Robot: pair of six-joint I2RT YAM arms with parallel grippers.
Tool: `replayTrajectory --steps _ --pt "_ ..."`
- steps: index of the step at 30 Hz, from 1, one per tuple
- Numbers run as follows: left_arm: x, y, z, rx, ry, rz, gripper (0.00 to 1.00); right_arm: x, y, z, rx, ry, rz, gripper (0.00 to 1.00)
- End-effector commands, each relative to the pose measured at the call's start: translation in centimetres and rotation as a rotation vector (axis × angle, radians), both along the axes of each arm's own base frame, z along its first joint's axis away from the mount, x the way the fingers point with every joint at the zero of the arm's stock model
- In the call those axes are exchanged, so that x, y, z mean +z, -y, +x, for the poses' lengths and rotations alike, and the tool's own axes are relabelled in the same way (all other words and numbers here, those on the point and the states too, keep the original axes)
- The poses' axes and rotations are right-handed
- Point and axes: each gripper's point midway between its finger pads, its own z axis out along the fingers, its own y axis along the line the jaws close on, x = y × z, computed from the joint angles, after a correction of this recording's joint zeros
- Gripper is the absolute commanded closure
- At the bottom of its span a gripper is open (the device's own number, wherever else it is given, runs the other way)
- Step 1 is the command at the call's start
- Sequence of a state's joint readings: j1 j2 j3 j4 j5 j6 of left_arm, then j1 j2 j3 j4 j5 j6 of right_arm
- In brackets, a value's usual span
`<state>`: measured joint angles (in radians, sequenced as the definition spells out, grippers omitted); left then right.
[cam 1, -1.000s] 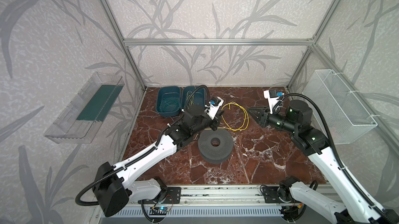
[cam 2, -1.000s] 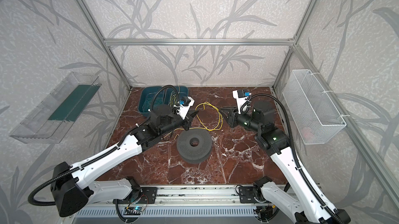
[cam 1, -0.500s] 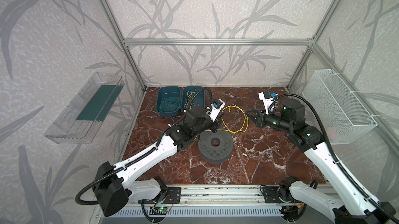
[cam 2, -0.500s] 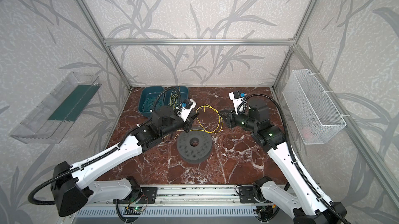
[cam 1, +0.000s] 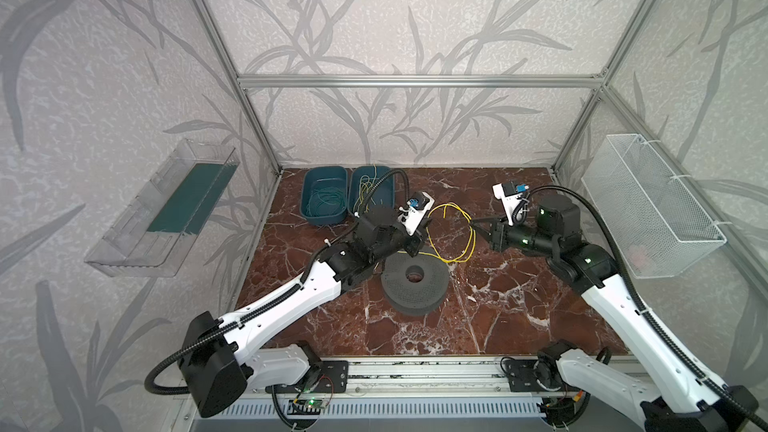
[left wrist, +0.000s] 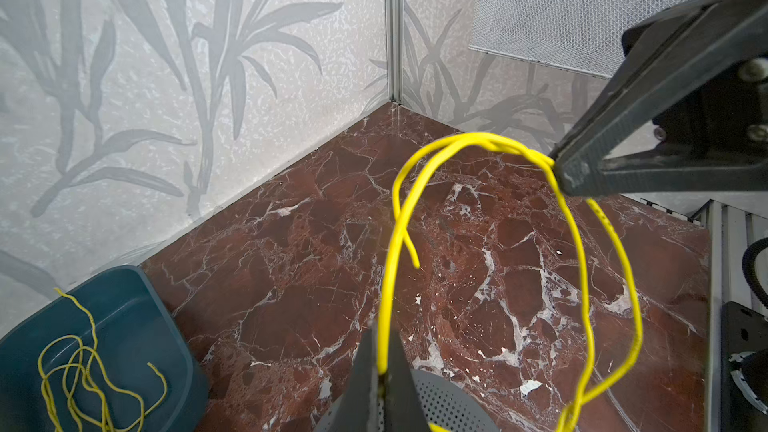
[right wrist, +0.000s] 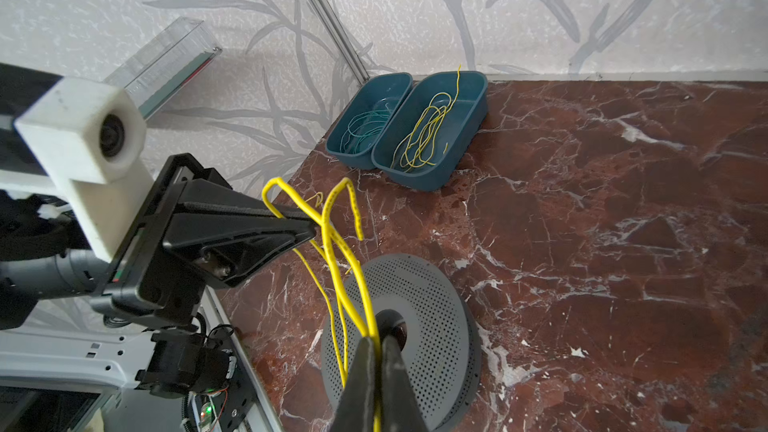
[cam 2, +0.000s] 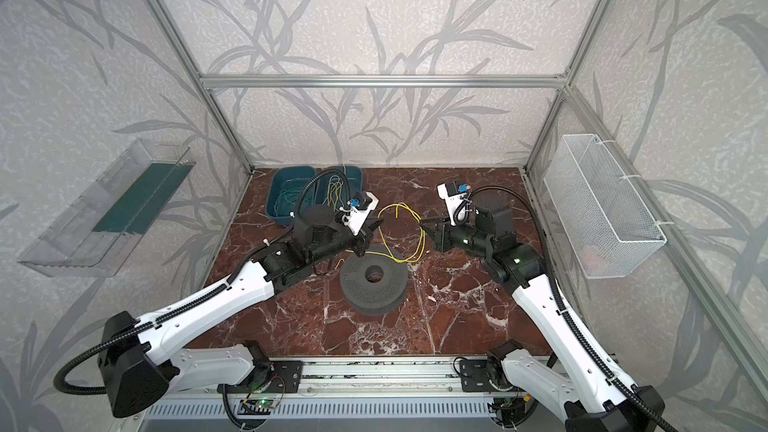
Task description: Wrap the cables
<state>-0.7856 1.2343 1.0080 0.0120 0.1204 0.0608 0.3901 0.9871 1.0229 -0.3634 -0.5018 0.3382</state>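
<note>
A long yellow cable [cam 1: 471,238] [cam 2: 422,242] hangs in a double loop above the marble floor, just behind a grey perforated spool [cam 1: 432,288] [cam 2: 357,284]. My left gripper [cam 1: 422,232] [left wrist: 382,326] is shut on one side of the loop. My right gripper [cam 1: 474,222] [right wrist: 376,340] is shut on the opposite side, pinching two strands of the cable [right wrist: 332,251]. The two grippers face each other across the loop. More yellow cables [right wrist: 424,138] lie tangled in a teal bin [right wrist: 457,159] at the back.
Two teal bins stand side by side at the back left: one [cam 1: 324,220] holds teal-green wires, the other [cam 1: 384,201] yellow ones. A white mesh basket [cam 1: 648,201] hangs on the right wall. A clear tray [cam 1: 162,209] hangs on the left wall.
My right gripper has moved down a little at the loop and closed on the cable. My left gripper has kept its grip and shifted slightly.
</note>
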Motion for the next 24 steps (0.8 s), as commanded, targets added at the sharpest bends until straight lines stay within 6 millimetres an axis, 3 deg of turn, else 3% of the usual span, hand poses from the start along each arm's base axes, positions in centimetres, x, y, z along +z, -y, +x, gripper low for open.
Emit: replayTrajectory --steps 1,19,24 --pt "1.9 -0.1 -0.2 -0.006 0.053 -0.007 1.00 0.7 -0.1 -0.2 0.004 0.024 0.014 0.98" --pt "0.8 -1.9 -0.3 0.065 0.052 0.003 1.00 -0.1 4.7 1.5 -0.310 0.065 -0.012 1.00" --pt "0.7 -1.9 -0.4 0.063 0.049 0.002 1.00 0.1 4.7 1.6 -0.321 0.066 0.010 1.00"
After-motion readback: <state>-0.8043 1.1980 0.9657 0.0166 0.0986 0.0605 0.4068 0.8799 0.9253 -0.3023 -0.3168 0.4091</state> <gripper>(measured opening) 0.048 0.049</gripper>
